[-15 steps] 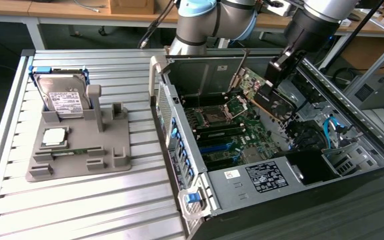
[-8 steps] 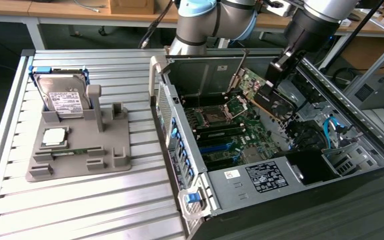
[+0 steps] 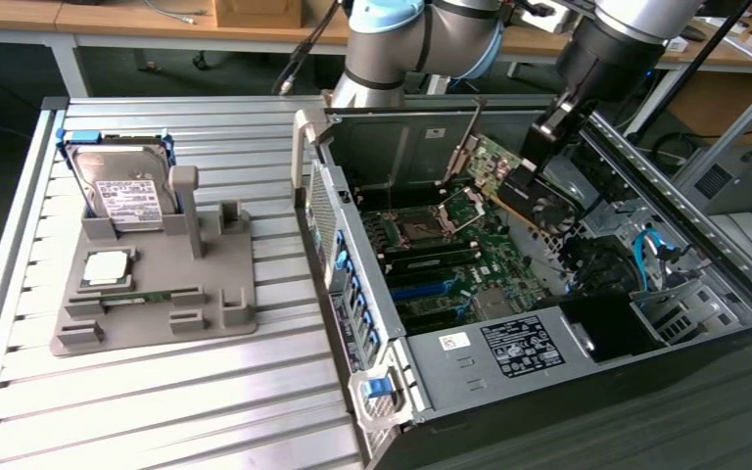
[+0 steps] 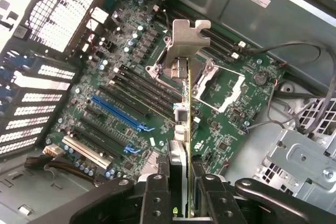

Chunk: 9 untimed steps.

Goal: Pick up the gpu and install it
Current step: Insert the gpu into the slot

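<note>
The slatted worktop bears an open computer case with its motherboard bare inside. Beside the case, a grey holder carries a hard drive standing upright and a CPU chip lying flat. The wrist view shows the gpu edge-on over the motherboard, its silver bracket at the far end. The tool is clamped narrow on the card's near edge.

Matt metal bracket on gpu
</note>
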Each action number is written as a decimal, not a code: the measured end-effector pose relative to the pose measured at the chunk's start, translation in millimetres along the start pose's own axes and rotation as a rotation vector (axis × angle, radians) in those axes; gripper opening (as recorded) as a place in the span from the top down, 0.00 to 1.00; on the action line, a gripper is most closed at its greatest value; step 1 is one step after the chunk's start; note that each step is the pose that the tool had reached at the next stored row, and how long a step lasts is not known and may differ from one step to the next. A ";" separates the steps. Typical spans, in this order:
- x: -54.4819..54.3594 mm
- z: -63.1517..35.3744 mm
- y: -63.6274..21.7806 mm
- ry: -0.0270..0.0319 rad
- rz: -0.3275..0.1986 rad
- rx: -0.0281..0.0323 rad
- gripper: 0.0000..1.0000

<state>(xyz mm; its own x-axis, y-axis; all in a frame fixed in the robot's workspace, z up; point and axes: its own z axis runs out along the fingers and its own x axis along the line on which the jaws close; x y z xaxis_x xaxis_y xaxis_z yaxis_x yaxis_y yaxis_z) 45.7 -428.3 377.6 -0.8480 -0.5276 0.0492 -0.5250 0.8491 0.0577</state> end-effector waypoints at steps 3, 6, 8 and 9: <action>0.0 0.0 0.0 0.0008 -0.014 0.0007 0.73; 0.0 0.0 0.0 0.0016 -0.028 0.0014 0.73; 0.0 0.0 0.0 0.0022 -0.038 0.0019 0.73; 0.0 0.0 0.0 0.0025 -0.043 0.0022 0.73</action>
<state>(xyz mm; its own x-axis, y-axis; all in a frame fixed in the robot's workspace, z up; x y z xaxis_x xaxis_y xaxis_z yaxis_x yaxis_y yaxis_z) 45.7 -428.3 377.6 -0.8244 -0.5639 0.0492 -0.5613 0.8256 0.0577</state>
